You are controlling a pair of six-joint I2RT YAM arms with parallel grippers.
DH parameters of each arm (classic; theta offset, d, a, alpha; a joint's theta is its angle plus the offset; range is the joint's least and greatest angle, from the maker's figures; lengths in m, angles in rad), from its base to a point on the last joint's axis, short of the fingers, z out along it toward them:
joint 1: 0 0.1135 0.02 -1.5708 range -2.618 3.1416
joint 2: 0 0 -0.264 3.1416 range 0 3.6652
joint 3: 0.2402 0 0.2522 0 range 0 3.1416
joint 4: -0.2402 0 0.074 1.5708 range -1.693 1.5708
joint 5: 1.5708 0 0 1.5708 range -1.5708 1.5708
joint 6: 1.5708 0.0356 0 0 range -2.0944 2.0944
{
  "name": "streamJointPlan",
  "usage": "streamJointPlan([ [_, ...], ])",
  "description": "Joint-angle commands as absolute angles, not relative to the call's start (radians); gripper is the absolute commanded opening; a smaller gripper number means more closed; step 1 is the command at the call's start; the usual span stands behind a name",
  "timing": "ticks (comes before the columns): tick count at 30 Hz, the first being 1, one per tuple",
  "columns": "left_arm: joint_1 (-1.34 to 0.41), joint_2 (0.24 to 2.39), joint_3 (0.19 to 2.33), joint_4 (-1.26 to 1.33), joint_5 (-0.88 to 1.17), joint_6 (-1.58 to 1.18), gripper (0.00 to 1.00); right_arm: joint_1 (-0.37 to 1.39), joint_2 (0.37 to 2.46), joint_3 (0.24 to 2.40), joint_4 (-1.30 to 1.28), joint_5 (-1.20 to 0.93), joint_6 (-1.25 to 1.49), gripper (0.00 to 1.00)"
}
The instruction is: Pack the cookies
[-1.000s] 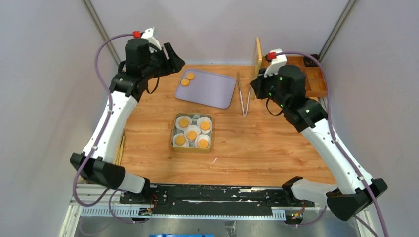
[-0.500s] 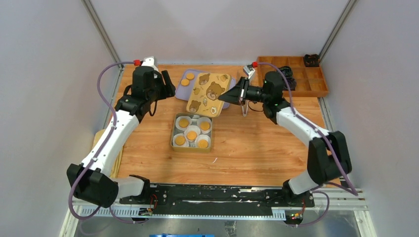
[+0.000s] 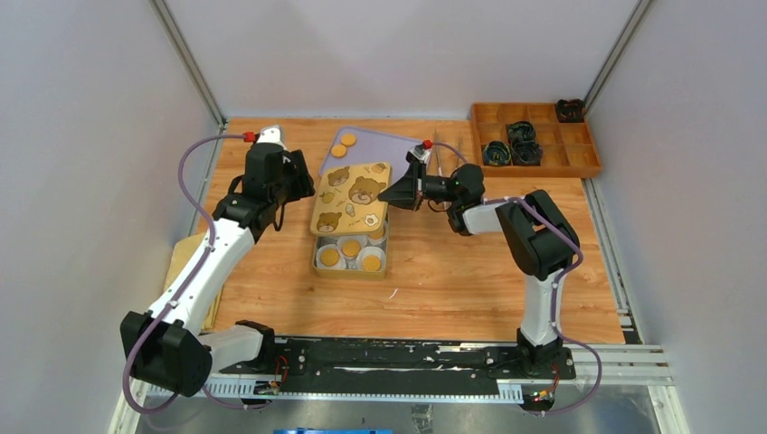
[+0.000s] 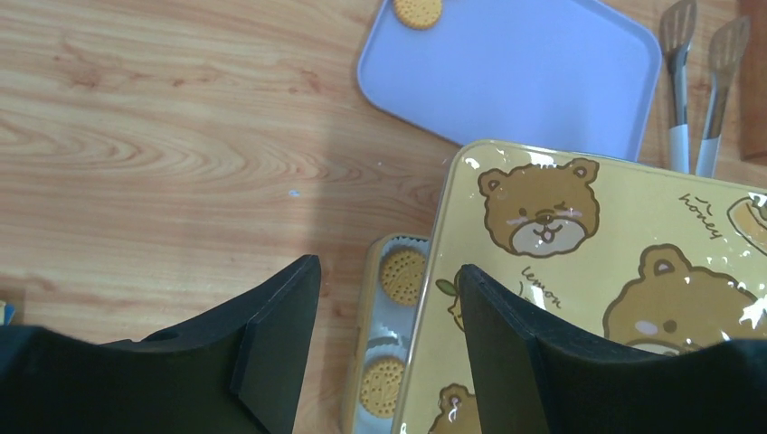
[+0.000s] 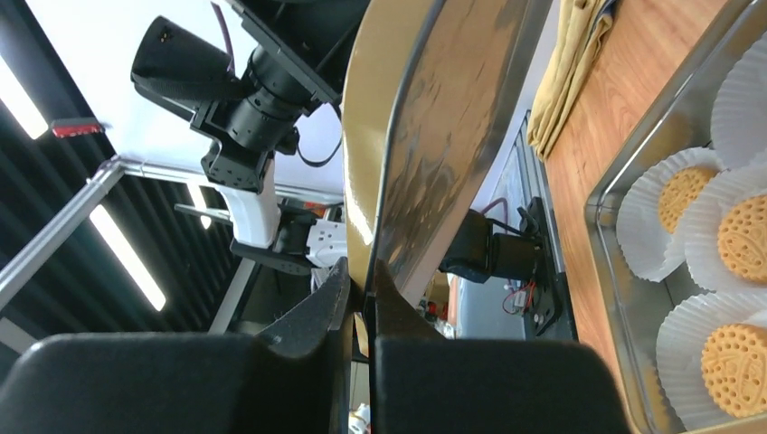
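A metal tin (image 3: 317,257) in the middle of the table holds cookies (image 3: 351,247) in white paper cups. Above it tilts the yellow bear-print lid (image 3: 351,197), covering the tin's far half. My right gripper (image 3: 391,193) is shut on the lid's right edge, and in the right wrist view its jaws (image 5: 362,289) pinch the lid's rim (image 5: 434,117) beside the cookies (image 5: 742,240). My left gripper (image 3: 297,178) hangs open just left of the lid. In its own view, the gripper (image 4: 389,307) has the lid's left edge (image 4: 588,271) and two cookies (image 4: 402,276) showing below between the fingers, nothing gripped.
A purple tray (image 3: 389,155) behind the tin carries two loose cookies (image 3: 342,146). Metal tongs (image 4: 696,90) lie right of it. A wooden compartment box (image 3: 534,163) with dark items stands at the back right. A tan folded thing (image 3: 185,258) lies at the left table edge.
My right arm has swung the lid from upright at the back right, leftward and down over the tin. My left gripper has come down and toward the front to the lid's left edge.
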State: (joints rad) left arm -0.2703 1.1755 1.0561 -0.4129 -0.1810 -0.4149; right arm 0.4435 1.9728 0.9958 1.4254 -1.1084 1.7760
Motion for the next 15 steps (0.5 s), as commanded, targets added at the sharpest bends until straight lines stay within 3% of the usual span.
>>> streamJointPlan([
  [1, -0.27, 1.126, 1.009, -0.383, -0.218, -0.418, 0.63, 0.47, 1.992, 0.971, 1.59, -1.152, 1.782, 0.0],
  [15, -0.294, 1.086, 0.865, -0.313, -0.157, -0.452, 0.61, 0.527, 2.148, 0.847, 1.589, -1.146, 1.688, 0.0],
])
